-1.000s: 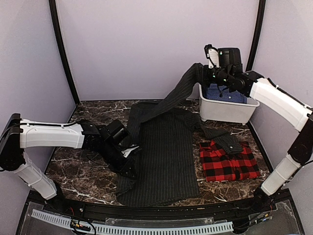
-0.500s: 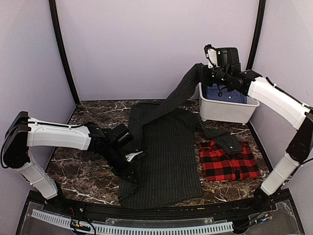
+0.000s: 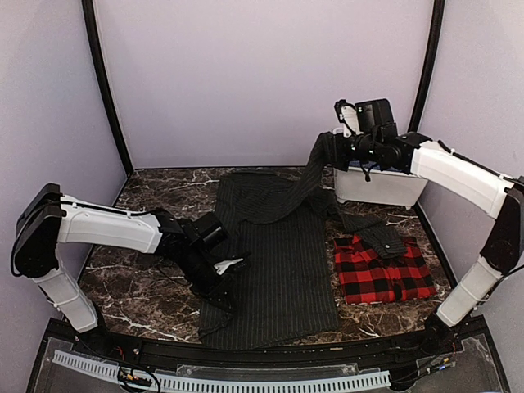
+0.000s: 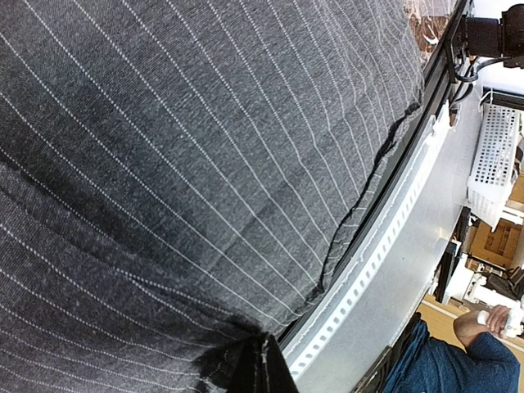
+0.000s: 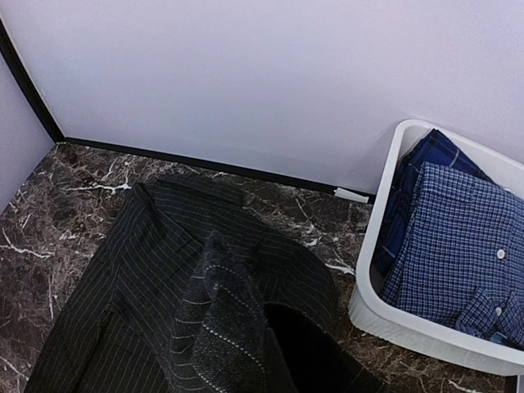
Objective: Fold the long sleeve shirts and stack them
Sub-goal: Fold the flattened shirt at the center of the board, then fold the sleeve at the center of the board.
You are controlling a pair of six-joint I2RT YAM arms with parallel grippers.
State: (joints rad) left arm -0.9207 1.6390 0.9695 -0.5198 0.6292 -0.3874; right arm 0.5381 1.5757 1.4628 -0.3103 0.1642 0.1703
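The charcoal pinstripe shirt lies spread on the middle of the marble table. My right gripper is shut on one of its sleeves and holds it up beside the bin, the sleeve hanging down to the shirt's body. In the right wrist view the sleeve covers my fingers. My left gripper is low at the shirt's left edge near the hem, shut on bunched cloth. The red-and-black plaid shirt lies folded at the right, with the other pinstripe sleeve across its top.
A white bin stands at the back right and holds blue checked shirts. The table's near rail runs just past the shirt's hem. Purple walls close in the back and sides.
My right gripper has come down with the sleeve, which now hangs slacker. My left gripper has slid along the shirt's left edge toward the near hem.
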